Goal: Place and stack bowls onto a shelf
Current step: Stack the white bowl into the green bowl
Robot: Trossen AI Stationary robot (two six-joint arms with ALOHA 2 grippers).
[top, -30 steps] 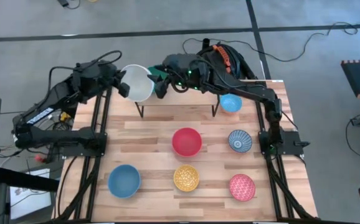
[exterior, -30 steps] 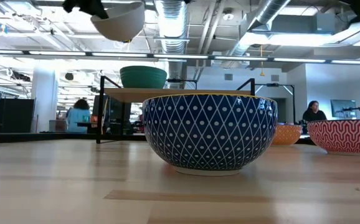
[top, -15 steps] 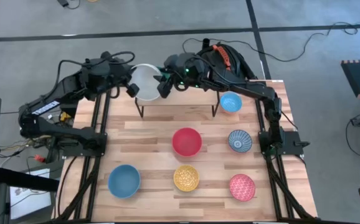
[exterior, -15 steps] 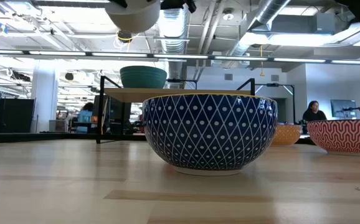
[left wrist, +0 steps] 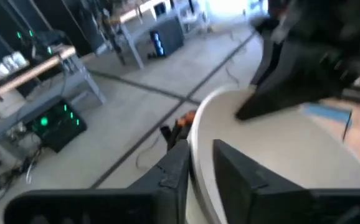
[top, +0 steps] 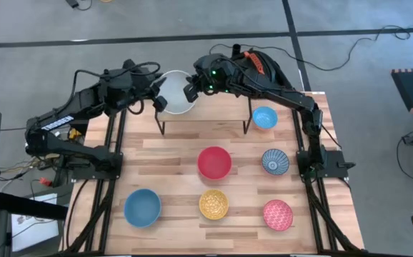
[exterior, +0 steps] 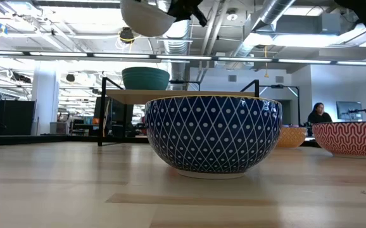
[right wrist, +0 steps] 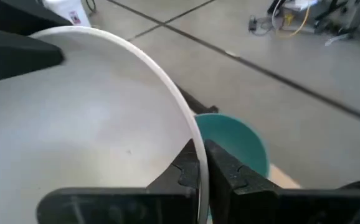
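Note:
A white bowl (top: 176, 93) hangs in the air over the shelf (exterior: 183, 96) at the table's far edge, with a gripper at each side. My left gripper (top: 156, 101) is opening at its left rim. My right gripper (top: 191, 90) is shut on its right rim. In the low view the white bowl (exterior: 146, 16) hangs well above a green bowl (exterior: 145, 78), which stands on its base on the shelf top. The right wrist view shows the green bowl (right wrist: 237, 144) just past the white bowl's rim. My left gripper has the white bowl's left rim (left wrist: 200, 134) between its fingers, one finger inside the bowl and one outside. It comes roughly level from the table's left. The bowl is lifted clear, mouth up. My right gripper pinches the bowl's right rim (right wrist: 195, 140), one finger inside and one outside. It comes from the table's right, opposite the left gripper. The bowl hangs clear above the shelf and the green bowl.
On the table stand a plain blue bowl (top: 264, 118) beside the shelf's right leg, a red bowl (top: 214, 162), a blue-patterned bowl (top: 275, 161), another plain blue bowl (top: 142, 207), a yellow-patterned bowl (top: 214, 204) and a pink-patterned bowl (top: 278, 214).
My left gripper has carried the white bowl toward the table's right edge and a little up, to a spot over the shelf's left part. My right gripper has met it there and taken hold of the opposite rim.

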